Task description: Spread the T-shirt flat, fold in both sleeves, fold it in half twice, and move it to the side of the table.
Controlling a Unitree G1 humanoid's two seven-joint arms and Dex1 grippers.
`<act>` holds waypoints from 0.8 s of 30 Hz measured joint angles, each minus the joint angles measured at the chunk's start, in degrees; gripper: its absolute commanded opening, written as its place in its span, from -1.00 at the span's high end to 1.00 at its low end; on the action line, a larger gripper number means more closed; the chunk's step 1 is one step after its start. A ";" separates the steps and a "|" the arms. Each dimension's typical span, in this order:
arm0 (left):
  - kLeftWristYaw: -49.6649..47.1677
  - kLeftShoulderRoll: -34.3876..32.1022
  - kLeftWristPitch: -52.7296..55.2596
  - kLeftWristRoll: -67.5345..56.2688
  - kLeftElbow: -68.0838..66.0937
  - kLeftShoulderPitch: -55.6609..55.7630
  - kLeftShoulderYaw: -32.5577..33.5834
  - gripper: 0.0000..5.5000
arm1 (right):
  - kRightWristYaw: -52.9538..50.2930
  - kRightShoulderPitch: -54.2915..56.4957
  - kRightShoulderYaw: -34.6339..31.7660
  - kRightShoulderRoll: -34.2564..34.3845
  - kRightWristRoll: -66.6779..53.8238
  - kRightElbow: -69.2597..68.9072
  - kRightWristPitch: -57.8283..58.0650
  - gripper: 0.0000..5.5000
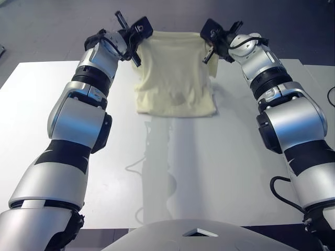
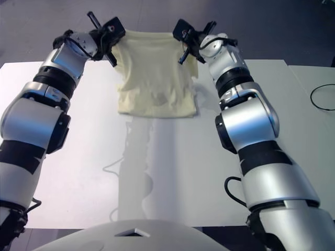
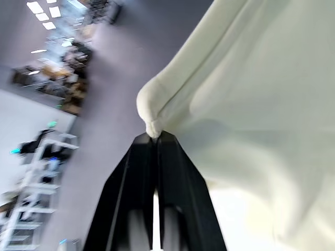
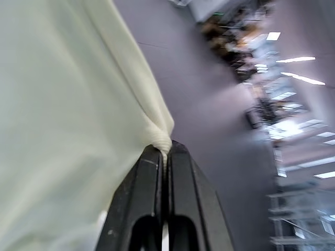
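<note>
- The white table (image 1: 209, 172) spreads wide under both arms, and its top shows grey shadows.
- A dark grey floor (image 1: 52, 26) lies past the table's far edge. The wrist views catch ceiling lights (image 4: 293, 60) and blurred racks (image 3: 36, 157) in the room.
- A black cable (image 2: 322, 97) loops on the white surface far to the right.
- The pale yellow T-shirt (image 1: 175, 78) hangs at the table's far middle, stretched between the two grippers. Its lower edge rests on the table.
- The left gripper (image 3: 156, 138) is pinched tight on one upper corner of the T-shirt.
- The right gripper (image 4: 164, 149) is pinched tight on the other upper corner.
</note>
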State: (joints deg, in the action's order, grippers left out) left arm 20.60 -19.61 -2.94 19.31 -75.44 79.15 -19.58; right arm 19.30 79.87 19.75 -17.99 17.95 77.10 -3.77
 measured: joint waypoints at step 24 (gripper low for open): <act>-14.58 -0.26 -5.44 1.41 -0.23 6.72 6.24 1.00 | -25.88 6.53 1.07 -2.70 14.53 0.86 -8.43 1.00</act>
State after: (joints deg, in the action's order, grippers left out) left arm 6.03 -19.87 -8.38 20.72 -75.67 85.87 -13.34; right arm -6.59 86.40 20.82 -20.69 32.48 77.96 -12.20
